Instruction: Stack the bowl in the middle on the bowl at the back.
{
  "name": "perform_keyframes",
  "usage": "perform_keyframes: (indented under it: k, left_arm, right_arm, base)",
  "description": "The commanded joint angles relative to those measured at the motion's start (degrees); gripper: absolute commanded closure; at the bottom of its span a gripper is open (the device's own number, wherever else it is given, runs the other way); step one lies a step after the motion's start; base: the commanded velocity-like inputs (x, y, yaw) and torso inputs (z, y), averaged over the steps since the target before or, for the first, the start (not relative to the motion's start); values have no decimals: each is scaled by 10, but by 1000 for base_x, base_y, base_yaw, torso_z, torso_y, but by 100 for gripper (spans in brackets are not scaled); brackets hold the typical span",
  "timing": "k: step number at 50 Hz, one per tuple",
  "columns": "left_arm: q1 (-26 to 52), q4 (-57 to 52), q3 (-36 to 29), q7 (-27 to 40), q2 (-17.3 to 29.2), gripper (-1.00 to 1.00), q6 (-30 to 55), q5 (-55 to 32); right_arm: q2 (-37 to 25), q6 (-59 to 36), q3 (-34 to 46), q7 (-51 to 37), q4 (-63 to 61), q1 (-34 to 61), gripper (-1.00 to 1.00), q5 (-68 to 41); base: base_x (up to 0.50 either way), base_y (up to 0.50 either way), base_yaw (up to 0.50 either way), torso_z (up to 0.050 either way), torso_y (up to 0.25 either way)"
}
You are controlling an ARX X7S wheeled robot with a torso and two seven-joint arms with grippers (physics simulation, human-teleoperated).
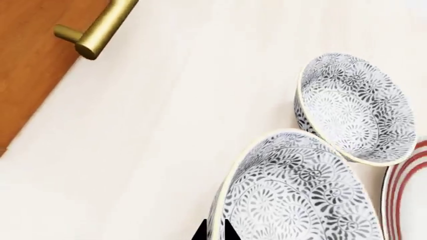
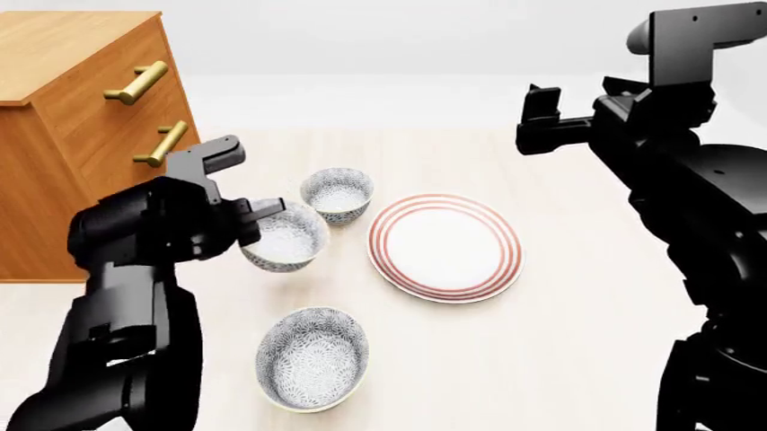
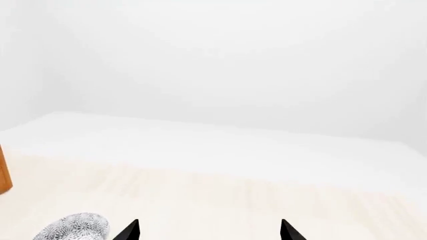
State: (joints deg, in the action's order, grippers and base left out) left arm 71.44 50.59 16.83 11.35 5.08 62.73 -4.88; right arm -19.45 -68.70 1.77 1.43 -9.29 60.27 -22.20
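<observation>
Pale wooden tabletop (image 2: pixel 563 359) spreads under both our arms, with a white wall behind it. At its left edge stands a brown wooden dresser (image 2: pixel 72 117) with brass handles (image 2: pixel 135 83). Near the middle of the surface lies a flat white plate with red rings (image 2: pixel 445 246).

Three speckled grey-blue bowls sit toward the dresser side. The nearest bowl (image 2: pixel 312 357) rests toward the front edge, well apart from the others. The bowl in the middle (image 2: pixel 287 239) is tilted and looks raised off the surface, its rim pinched between the closed fingertips of our left gripper (image 1: pixel 215 231). The bowl at the back (image 2: pixel 337 193) stands upright just beyond it, beside the plate's rim; in the left wrist view the two bowls almost touch.

Our right gripper (image 3: pixel 209 230) hangs high over the far right of the tabletop, its fingertips spread wide with nothing between them.
</observation>
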Motion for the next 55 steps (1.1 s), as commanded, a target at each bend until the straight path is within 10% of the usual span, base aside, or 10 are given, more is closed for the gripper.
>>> perform_keyframes:
  k: [1,10,19,27,55]
  left_arm:
    - [-22,-213,48,6,-3,100,155,-36]
    - [-18,-333,105,40,-7,100,272,-90]
    - [-92,-347,66,559,100,100,271,-787]
    - [-159,-396,11,774,138,100,239,-1104]
    - [-290,-576,-159,752,262,100,77,-1283]
  right_arm:
    - [2,-16,-4,-8,-22,2,-100,-7]
    - [1,-29,-7,-13,-37,5,-100,-12]
    - [5,-45,-12,-19,-59,7,-100,-20]
    - [12,-66,-23,-29,-94,-3,-100,-31]
    - [15,-84,-38,-43,-129,-16,-100,-47]
  base:
    - [0,0,0,0,0]
    - [0,0,0,0,0]
    - [0,0,0,0,0]
    - [0,0,0,0,0]
    - [0,0,0,0,0]
